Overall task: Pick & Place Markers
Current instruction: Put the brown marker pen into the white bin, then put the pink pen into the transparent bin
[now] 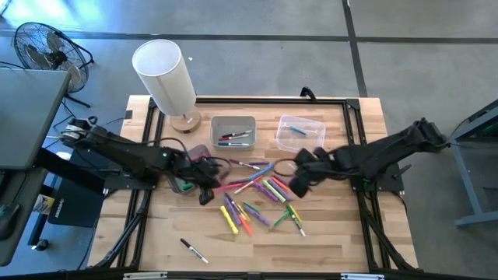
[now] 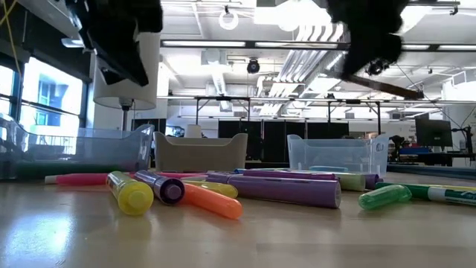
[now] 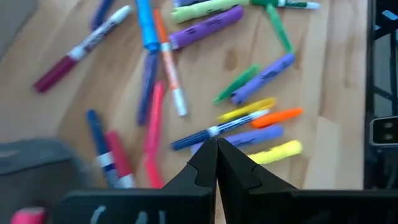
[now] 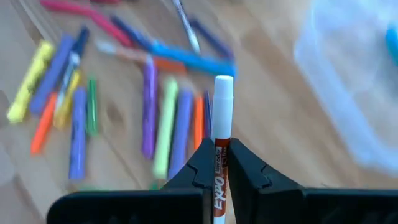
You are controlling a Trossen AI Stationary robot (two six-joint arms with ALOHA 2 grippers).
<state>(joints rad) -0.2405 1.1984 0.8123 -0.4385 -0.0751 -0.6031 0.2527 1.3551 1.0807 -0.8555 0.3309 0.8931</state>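
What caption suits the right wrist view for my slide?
Right claw shut on a white-capped marker, raised above the scattered markers on the table.

Coloured markers (image 1: 257, 196) scattered mid-table, one white-capped Expo marker (image 4: 221, 143) lifted upright, perhaps red-bodied, black marker (image 1: 194, 250) apart.

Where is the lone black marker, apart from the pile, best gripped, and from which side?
Probably at mid-barrel, from straight above, closing across its length: the black marker lies flat and slanted, with bare table on both long sides.
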